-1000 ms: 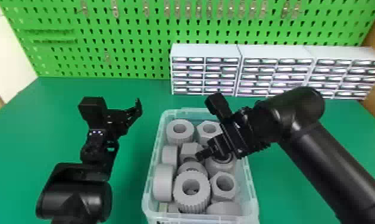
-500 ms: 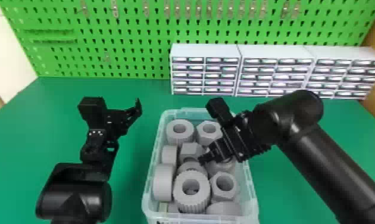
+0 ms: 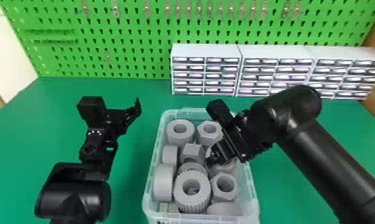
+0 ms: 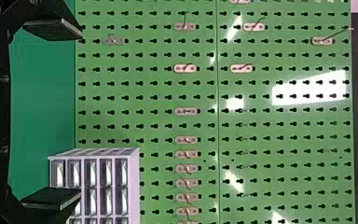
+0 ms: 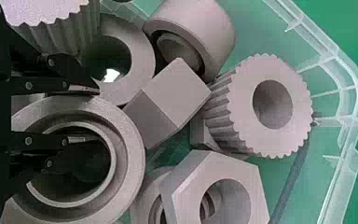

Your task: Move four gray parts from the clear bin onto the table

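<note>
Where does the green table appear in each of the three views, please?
Head view: the green table spreads around the clear bin and before the white drawer units.
Left wrist view: a darker green strip bordering the pegboard.
Right wrist view: a plain green area outside the bin's ridged wall.
Shared landmark: the bin, in the head and right wrist views.

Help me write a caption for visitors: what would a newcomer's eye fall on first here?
Probably the clear bin, crowded with gray parts, at the front of the green table. Next, the right gripper, black against those parts toward the bin's right side. Behind, the bright green pegboard spans the background.
</note>
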